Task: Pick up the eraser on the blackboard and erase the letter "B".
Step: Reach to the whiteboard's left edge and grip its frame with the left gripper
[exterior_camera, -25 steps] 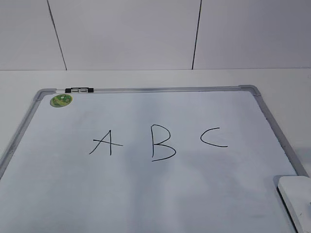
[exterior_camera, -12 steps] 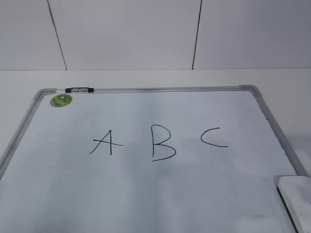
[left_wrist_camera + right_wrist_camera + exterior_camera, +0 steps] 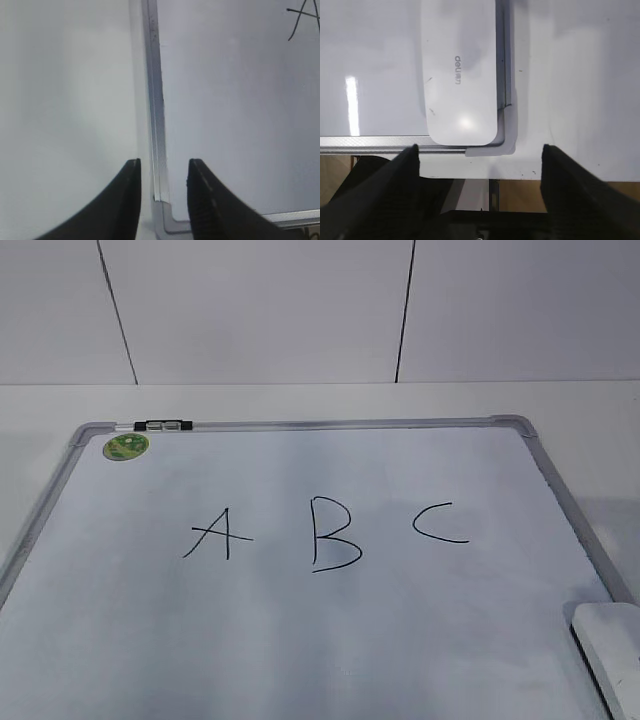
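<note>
From the exterior camera, the blackboard (image 3: 90, 435) lies flat on the bench (image 3: 300, 400). The letter "B" (image 3: 333, 534) sits mid-board between an "A" (image 3: 210, 533) and a "C" (image 3: 440, 523), and the eraser (image 3: 608, 640) rests at the board's near right corner.

The left wrist camera shows the left pincer (image 3: 162, 175) narrowly parted and empty, above the board's left frame.

The right wrist camera shows the right pincer (image 3: 480, 155) spread wide and empty, short of the eraser (image 3: 460, 70). Since the eraser hugs the frame, a finger descending there could strike metal or nudge the eraser away.
</note>
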Controlling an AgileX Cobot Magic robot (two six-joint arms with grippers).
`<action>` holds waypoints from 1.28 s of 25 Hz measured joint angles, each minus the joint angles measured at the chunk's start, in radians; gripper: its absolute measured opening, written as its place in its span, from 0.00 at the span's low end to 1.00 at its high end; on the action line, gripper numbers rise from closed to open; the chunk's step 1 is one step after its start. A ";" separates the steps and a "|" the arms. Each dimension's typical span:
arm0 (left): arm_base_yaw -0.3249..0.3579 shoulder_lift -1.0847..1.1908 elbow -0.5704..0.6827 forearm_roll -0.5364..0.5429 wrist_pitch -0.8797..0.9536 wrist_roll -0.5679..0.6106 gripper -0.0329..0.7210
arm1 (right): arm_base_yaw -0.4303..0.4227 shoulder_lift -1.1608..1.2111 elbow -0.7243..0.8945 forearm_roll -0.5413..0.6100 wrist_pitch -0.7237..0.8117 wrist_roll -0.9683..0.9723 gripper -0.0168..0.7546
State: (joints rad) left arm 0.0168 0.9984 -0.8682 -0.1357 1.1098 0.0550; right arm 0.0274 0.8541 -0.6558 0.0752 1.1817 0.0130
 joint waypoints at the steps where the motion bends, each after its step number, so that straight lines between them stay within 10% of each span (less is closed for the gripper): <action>1: 0.000 0.052 -0.020 0.000 -0.002 0.000 0.36 | 0.000 0.020 -0.007 0.000 0.005 0.000 0.75; 32: 0.000 0.830 -0.264 0.004 -0.229 0.083 0.36 | 0.000 0.121 -0.096 0.032 0.027 0.002 0.75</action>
State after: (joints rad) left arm 0.0168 1.8286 -1.1318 -0.1313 0.8805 0.1384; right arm 0.0274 0.9755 -0.7516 0.1074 1.2086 0.0153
